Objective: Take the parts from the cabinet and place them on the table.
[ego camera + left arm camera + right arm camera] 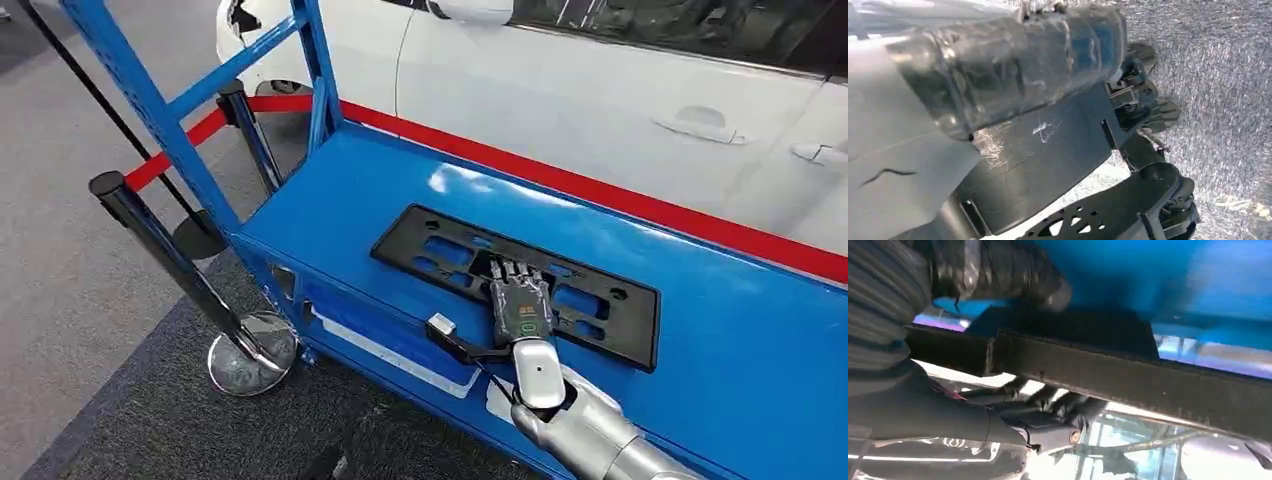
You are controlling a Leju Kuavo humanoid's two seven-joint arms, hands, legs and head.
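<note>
A long black plastic part (pixel 612 298) with several cut-outs is held with its near edge raised off the blue shelf top (pixel 350 190). My right hand (pixel 520 300) reaches over the part's near edge, with its fingers stretched across the top face. In the right wrist view the part's edge (pixel 1128 377) runs between the grey thumb (pixel 998 270) on one side and the dark fingers (pixel 1053 402) on the other, so the hand grips it. My left hand (pixel 1008 65) hangs over grey carpet; its dark fingers can be made out.
A black stanchion (pixel 160 240) with a chrome base (pixel 252 352) stands by the shelf's left corner, and a red belt (pixel 600 195) runs behind. A white car (pixel 600 90) is close beyond it. Blue frame uprights (pixel 150 110) rise at the left end.
</note>
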